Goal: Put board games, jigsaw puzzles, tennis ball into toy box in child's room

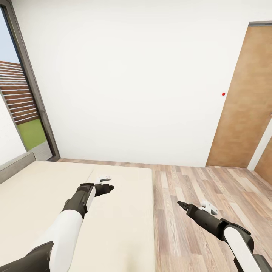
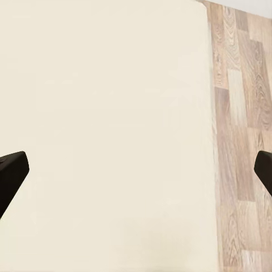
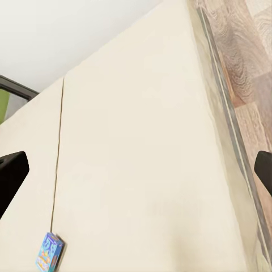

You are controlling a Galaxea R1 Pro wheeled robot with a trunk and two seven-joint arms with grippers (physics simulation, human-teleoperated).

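One board game point(image 3: 50, 252), a small blue box with bright printing, lies flat on the cream bed point(image 1: 124, 211), just beside the thin seam that runs down the mattress. I see it through my right wrist camera, low at the edge of that picture, well off to one side of the line between my two dark fingertips point(image 3: 11, 175). It is apart from my right claw point(image 1: 183, 204), not touching it and not between its fingers.

That right claw hangs over the wooden floor point(image 1: 196, 189), just off the side edge of the bed, its dark tip pointed toward the mattress. Its fingers stand wide apart with nothing between them.

My left claw point(image 1: 107, 187) hangs over the bed top, near the mattress seam. In the left wrist picture its two fingertips point(image 2: 12, 173) sit at the far sides, spread wide and holding nothing, with bare cream bedding under them and a strip of floor planks alongside.

Beyond the bed stands a plain white wall point(image 1: 132, 75) with a small red dot point(image 1: 223, 94) on it. A brown wooden door point(image 1: 245, 105) is to the right, and a dark-framed window point(image 1: 26, 94) to the left.
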